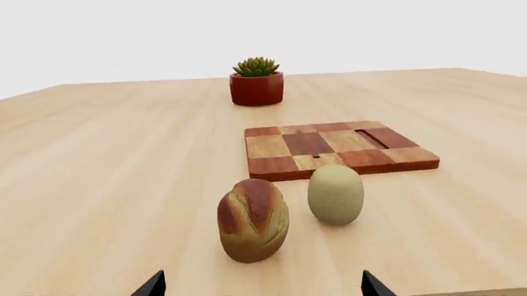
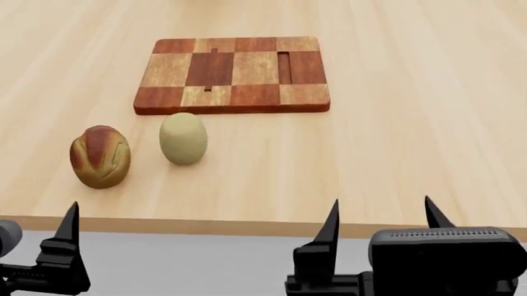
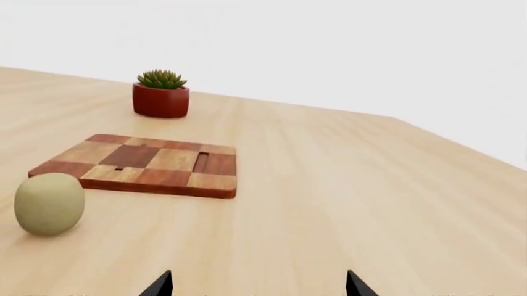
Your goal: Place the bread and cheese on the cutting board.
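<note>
The brown-streaked bread (image 2: pixel 100 156) lies on the wooden table near its front edge, and the plain pale yellow-green cheese (image 2: pixel 182 138) stands just to its right. Behind them lies the checkered cutting board (image 2: pixel 233 74), with nothing on it. My left gripper (image 1: pixel 261 285) hangs open and empty at the table's front edge, directly in front of the bread (image 1: pixel 253 219), with the cheese (image 1: pixel 335 193) and board (image 1: pixel 337 148) beyond. My right gripper (image 2: pixel 381 213) is open too, empty, off the front edge to the right of the cheese (image 3: pixel 49 203).
A succulent in a red pot (image 1: pixel 256 83) stands on the table beyond the board, also in the right wrist view as the pot (image 3: pixel 160 95). The table's front edge (image 2: pixel 247 227) runs just ahead of both grippers. Bare wood extends right of the board.
</note>
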You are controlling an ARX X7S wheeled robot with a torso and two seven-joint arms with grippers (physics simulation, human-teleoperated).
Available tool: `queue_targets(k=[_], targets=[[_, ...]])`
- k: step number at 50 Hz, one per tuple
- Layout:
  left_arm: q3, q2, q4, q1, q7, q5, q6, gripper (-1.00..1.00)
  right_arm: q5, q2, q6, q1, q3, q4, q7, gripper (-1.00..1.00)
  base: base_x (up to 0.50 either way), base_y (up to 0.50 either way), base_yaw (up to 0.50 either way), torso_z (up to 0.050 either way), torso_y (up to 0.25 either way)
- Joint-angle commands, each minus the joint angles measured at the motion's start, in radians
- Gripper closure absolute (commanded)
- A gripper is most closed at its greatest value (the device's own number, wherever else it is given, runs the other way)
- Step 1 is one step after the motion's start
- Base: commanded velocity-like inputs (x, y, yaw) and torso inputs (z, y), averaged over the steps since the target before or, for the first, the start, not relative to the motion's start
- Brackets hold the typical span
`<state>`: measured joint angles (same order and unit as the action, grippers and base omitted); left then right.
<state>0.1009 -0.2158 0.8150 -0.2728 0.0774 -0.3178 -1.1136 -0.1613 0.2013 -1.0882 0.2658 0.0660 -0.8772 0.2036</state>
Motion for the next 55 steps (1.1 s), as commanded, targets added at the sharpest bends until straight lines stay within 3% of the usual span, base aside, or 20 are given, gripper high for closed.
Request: queue_targets(k=[1,10,13,16,22,30,49,55], targets=[[0.023,0.017,0.021,-0.015,-0.027,-0.018,-0.045,-1.00,0.002,-0.015,-0.016,-0.014,-0.028,-0.014,-0.019,-1.00,0.00,0.00,0.00,0.050,0.021],[0.050,0.012,0.034,-0.033,-0.031,-0.043,-0.080,-1.00,-0.007,-0.020,-0.034,-0.008,-0.033,-0.020,-0.010,-1.00,0.00,0.00,0.00,0.050,0.021],[0.166,0.083,0.007,-0.089,-0.013,-0.097,-0.256,-1.00,-0.014,-0.027,-0.033,-0.012,-0.048,-0.026,-0.011,-1.00,0.00,0.00,0.00,0.026,0.007],[0.096,0.019,0.036,-0.111,-0.006,-0.093,-0.301,-1.00,-0.012,-0.018,-0.003,-0.023,-0.046,-0.016,-0.014,-1.00,0.00,0.00,0.00,0.000,0.000],[0.131,-0.019,0.123,-0.210,-0.032,-0.151,-0.439,-1.00,-0.016,-0.015,0.019,-0.028,-0.061,-0.025,-0.012,-1.00,0.14,0.00,0.00,0.000,0.000],[0.164,-0.037,0.154,-0.199,-0.016,-0.201,-0.451,-1.00,-0.014,-0.005,0.032,-0.036,-0.040,-0.019,-0.009,-1.00,0.31,0.00,0.00,0.000,0.000],[0.276,-0.115,0.166,-0.172,0.189,-0.567,-0.446,-1.00,-0.025,0.003,0.027,-0.038,-0.024,-0.028,-0.001,-1.00,0.32,0.00,0.00,0.000,0.000],[0.256,-0.160,0.188,-0.106,0.201,-0.571,-0.388,-1.00,-0.026,0.004,0.046,-0.046,-0.019,-0.015,0.001,-1.00,0.32,0.00,0.00,0.000,0.000]])
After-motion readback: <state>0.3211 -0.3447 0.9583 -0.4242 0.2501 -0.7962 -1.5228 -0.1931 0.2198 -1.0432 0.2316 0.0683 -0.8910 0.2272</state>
